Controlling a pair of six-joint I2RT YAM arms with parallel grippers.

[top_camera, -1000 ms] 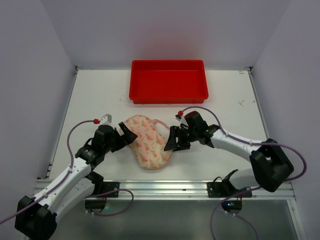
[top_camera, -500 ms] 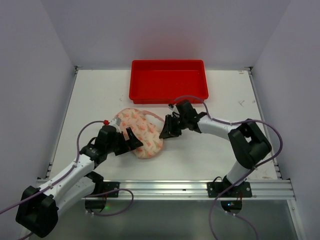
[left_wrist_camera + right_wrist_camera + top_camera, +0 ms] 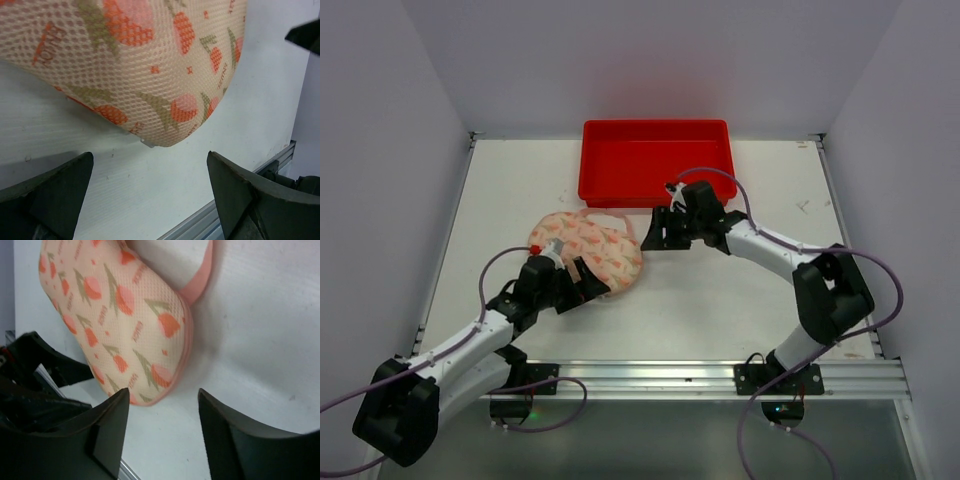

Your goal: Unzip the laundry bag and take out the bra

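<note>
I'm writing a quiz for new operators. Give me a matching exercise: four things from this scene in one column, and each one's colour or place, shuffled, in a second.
1 laundry bag
2 tray
3 left gripper
4 right gripper

A open, right of the bag, just in front of the tray
B red, at the back
C cream with orange-pink flower print
D open, at the bag's near edge

Pairs: 1-C, 2-B, 3-D, 4-A

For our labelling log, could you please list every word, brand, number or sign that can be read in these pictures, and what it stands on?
Small orange lettering repeats between the flowers on the laundry bag: too blurred and tilted to read.
No other text shows.
</note>
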